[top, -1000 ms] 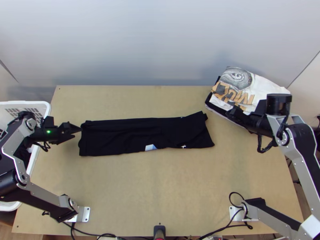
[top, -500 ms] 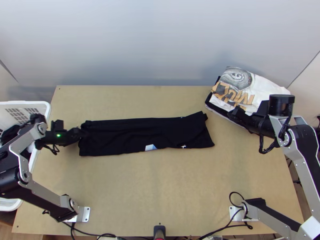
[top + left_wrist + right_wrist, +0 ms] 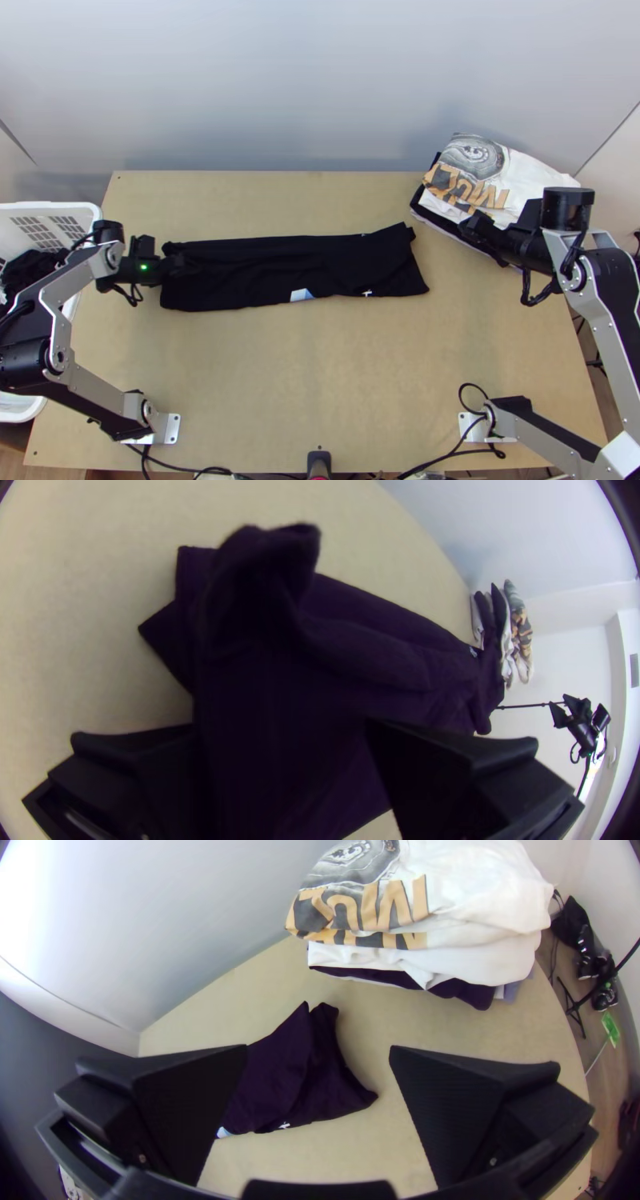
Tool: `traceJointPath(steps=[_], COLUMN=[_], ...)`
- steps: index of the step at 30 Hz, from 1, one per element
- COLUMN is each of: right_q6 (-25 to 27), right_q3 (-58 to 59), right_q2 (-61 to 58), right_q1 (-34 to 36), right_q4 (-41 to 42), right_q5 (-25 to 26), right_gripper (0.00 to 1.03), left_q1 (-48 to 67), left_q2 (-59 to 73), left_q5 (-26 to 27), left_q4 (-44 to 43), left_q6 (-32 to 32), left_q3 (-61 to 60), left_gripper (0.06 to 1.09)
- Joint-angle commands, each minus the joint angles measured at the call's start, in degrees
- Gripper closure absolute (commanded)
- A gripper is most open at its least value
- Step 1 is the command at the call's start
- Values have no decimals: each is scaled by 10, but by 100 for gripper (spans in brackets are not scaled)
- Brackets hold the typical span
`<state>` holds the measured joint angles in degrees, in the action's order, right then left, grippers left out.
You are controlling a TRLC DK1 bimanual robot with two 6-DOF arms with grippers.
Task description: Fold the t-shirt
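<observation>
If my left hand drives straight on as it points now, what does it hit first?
Most likely the t-shirt: the dark cloth lies straight ahead of the open left hand, though how high the fingers are above it is unclear.

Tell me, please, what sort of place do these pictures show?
Probably a robot laboratory or practice area: a left arm and a right arm are mounted on a wooden table, which holds a black T-shirt and a stack of folded clothes.
</observation>
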<state>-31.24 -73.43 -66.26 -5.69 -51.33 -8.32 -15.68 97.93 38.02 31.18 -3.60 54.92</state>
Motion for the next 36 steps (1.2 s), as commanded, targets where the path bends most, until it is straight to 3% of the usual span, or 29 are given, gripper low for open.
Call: traceJointPath(steps=[1,2,4,6,10,15,19,22,27,33,36], right_q6=[3,3,5,10,15,17,14,13,6,7,7], right_q3=[6,6,7,10,21,36,43,52,55,56,57], right_q2=[-2,-2,-1,-1,2,2,2,2,0,3,6], right_q1=[2,2,7,11,17,17,17,15,10,7,7], right_q4=[2,2,2,2,3,9,17,26,35,39,39], right_q5=[1,1,1,1,0,-2,-6,-6,-12,-13,-14], right_gripper=[4,4,4,4,4,4,4,4,4,4,4], left_q1=[22,16,-1,-30,-141,-268,-284,-218,-30,197,270], left_q2=[-56,-75,-92,-83,-47,30,3,-89,-161,-152,-113], left_q5=[-4,-4,-3,-2,-1,0,-11,-7,-8,-44,-66], left_q4=[-110,-145,-164,-130,-80,73,182,224,254,170,146], left_q6=[105,126,137,135,80,-14,-21,-2,101,258,298], left_q3=[-46,-60,-73,-53,3,147,227,235,234,246,269], left_gripper=[94,105,105,105,105,105,105,105,105,105,105])
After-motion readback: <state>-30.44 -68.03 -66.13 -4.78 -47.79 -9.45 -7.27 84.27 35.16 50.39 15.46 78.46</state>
